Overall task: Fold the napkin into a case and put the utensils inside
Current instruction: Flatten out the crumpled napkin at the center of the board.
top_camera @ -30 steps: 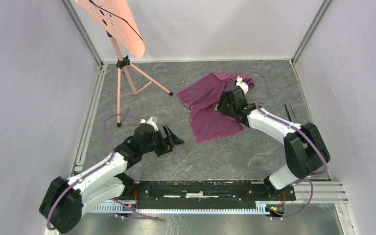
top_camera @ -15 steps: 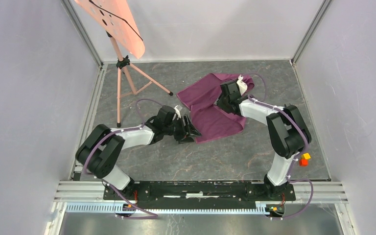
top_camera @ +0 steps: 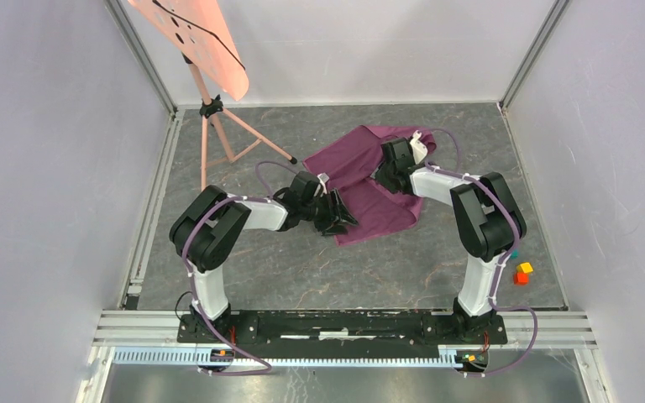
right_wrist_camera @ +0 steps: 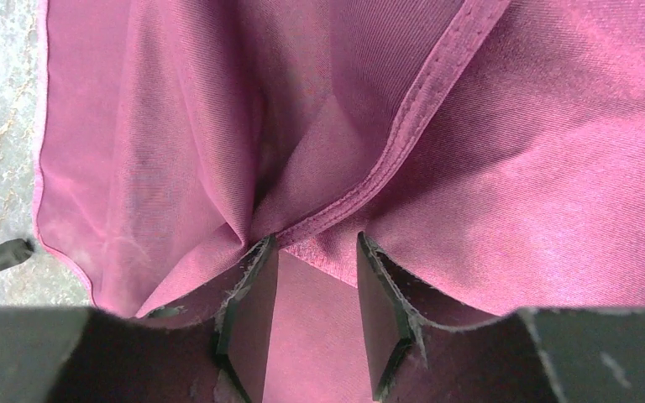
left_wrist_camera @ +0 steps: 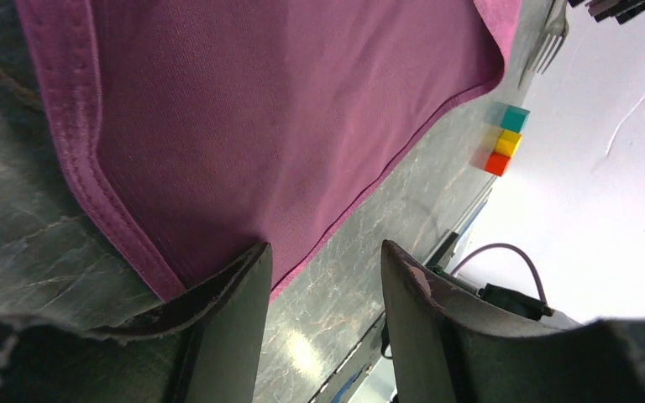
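Lying rumpled toward the far middle of the dark marbled surface [top_camera: 302, 269]: plum-maroon fabric napkin [top_camera: 354, 164], not yet shaped into any case, one flap doubled over with a stitched hem running across it. Reaching in from both sides: left arm [top_camera: 256, 214] at the near-left corner, right arm [top_camera: 437, 180] at the far-right part. At that corner, left jaws apart, one finger [left_wrist_camera: 227, 319] touching the hemmed edge, bare surface showing through the gap. Over the flap, right jaws apart too, set astride the hem where the cloth bunches, nothing pinched as far as can be seen. Off to the right of the cloth, near the side wall and under the right arm: slim metal fork [left_wrist_camera: 552, 38]; second utensil not made out. Near the side wall: small teal, yellow and orange cubes [left_wrist_camera: 504, 141].

Judged as the opening step: getting hold of the cloth for a first fold. Next, probably: closing on corner and hem without slipping off the thin edge, then lifting together and drawing the cloth flat before folding it narrow.
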`<action>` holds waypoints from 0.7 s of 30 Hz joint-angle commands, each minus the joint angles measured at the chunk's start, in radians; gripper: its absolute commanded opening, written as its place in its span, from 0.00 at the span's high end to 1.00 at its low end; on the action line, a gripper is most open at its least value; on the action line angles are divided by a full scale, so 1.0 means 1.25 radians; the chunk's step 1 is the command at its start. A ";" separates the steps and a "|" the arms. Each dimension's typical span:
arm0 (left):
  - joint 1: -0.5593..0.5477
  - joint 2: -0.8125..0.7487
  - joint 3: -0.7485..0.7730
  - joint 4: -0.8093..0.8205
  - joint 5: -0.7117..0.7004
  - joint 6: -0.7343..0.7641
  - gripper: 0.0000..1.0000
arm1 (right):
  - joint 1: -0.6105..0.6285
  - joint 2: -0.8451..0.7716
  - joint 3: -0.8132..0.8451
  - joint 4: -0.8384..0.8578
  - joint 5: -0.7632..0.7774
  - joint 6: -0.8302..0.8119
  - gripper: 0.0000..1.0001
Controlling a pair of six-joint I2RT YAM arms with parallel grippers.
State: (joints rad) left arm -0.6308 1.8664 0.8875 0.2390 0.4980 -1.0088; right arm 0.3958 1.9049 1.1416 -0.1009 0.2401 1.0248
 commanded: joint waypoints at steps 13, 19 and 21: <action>-0.003 -0.007 -0.048 -0.042 -0.120 0.026 0.42 | -0.021 0.024 0.037 0.057 -0.033 0.006 0.49; -0.002 -0.019 -0.072 -0.050 -0.155 0.037 0.43 | -0.024 0.015 0.048 0.056 -0.038 -0.004 0.43; -0.002 -0.018 -0.080 -0.047 -0.157 0.038 0.43 | -0.025 0.003 0.037 0.052 -0.034 -0.001 0.41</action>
State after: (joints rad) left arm -0.6361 1.8370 0.8375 0.2649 0.4099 -1.0088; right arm 0.3710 1.9297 1.1656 -0.0563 0.1921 1.0241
